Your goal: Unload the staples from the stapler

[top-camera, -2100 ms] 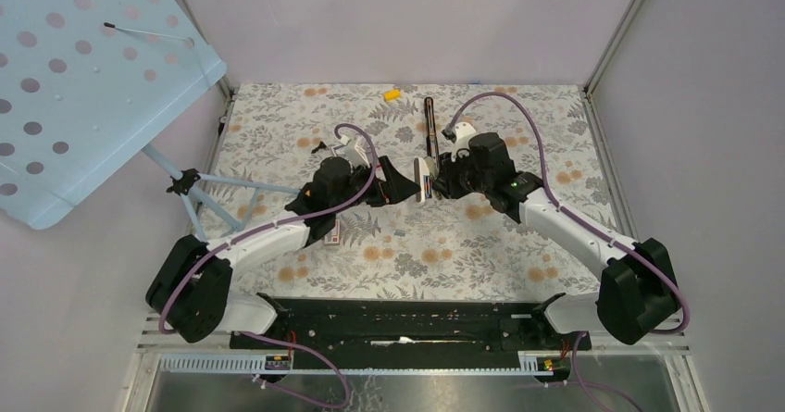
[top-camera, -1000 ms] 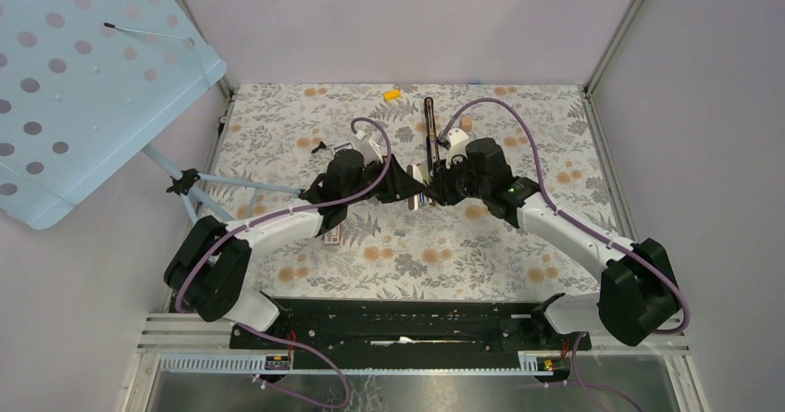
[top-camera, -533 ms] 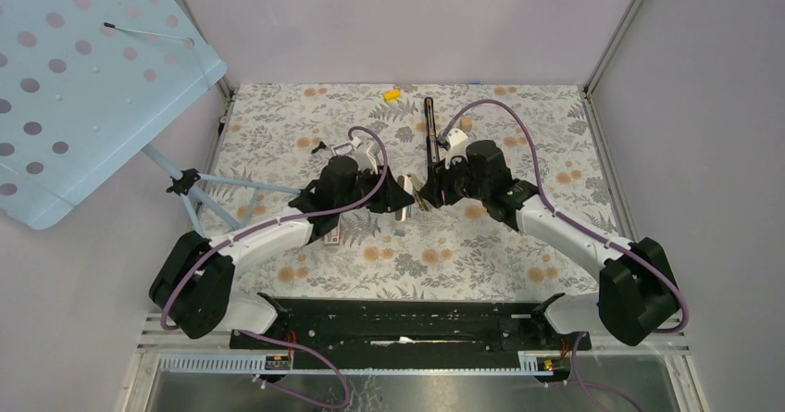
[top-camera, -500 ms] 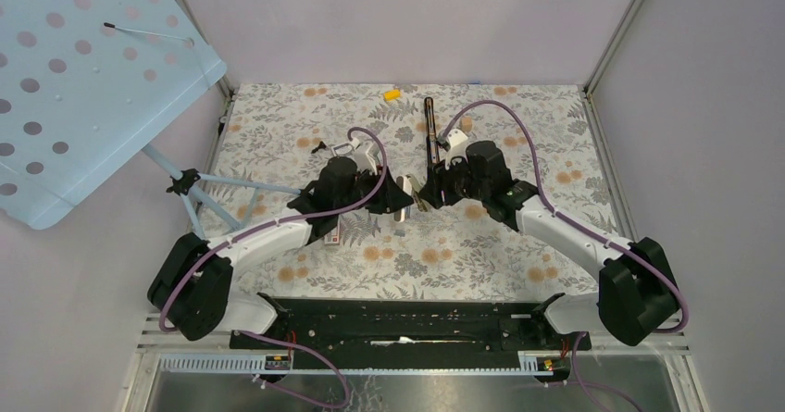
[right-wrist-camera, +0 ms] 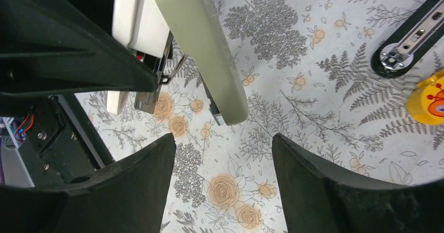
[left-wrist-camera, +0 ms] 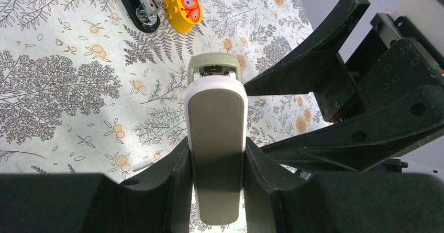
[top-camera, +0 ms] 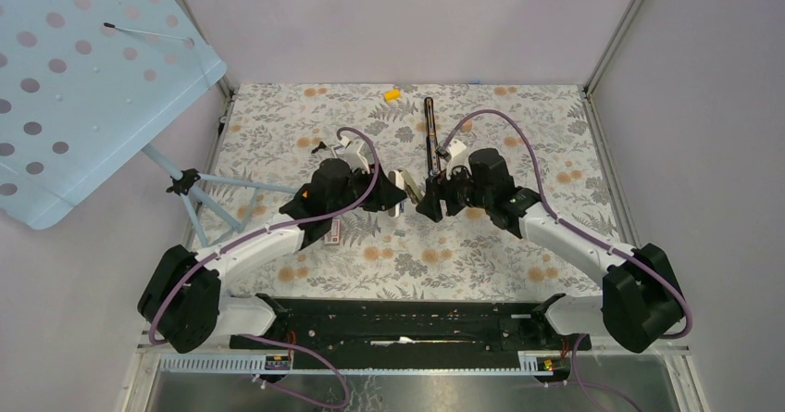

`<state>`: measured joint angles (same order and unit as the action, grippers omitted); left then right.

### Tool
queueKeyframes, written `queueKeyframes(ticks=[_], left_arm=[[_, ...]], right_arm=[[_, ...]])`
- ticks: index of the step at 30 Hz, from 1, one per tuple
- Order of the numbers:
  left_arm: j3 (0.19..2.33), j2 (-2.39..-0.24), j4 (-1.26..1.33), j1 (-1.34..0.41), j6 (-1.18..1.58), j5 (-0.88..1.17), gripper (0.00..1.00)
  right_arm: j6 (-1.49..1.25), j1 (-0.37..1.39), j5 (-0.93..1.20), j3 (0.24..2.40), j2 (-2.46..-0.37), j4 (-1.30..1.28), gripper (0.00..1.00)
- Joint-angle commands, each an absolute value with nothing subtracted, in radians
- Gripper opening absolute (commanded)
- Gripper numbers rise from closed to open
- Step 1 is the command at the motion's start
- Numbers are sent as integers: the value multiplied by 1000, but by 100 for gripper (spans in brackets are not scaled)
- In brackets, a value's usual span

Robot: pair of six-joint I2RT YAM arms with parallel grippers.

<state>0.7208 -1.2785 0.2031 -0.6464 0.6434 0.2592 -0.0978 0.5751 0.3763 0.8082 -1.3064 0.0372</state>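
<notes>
Lying nearest the bases, a small red-white box [top-camera: 333,235] rests on the floral tabletop [top-camera: 444,255] beside the left arm. Further out, the left gripper [left-wrist-camera: 215,145] is clamped on the sides of an olive-and-white stapler [left-wrist-camera: 217,107], held above the tabletop. Its nose points toward the right gripper [right-wrist-camera: 222,145], which gapes wide and empty just short of it. Beyond them the black stapler [top-camera: 429,130] lies flat, a yellow butterfly toy [left-wrist-camera: 183,5] just beside its far end.

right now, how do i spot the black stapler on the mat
On the floral mat, look near the middle of its far edge. The stapler lies flat there: long, slim, black with a metal rail, unlike the stubby yellow toy beside its far end.
</notes>
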Motion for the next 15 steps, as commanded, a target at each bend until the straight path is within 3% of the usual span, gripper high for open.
queueKeyframes(ticks=[1, 15], left_arm=[[715, -1233, 270, -645, 640, 231, 0], [718, -1233, 277, -646, 647, 312, 0]], right_arm=[[-107, 578, 449, 789, -1290, 92, 76], [-168, 577, 338, 801, -1424, 239, 85]])
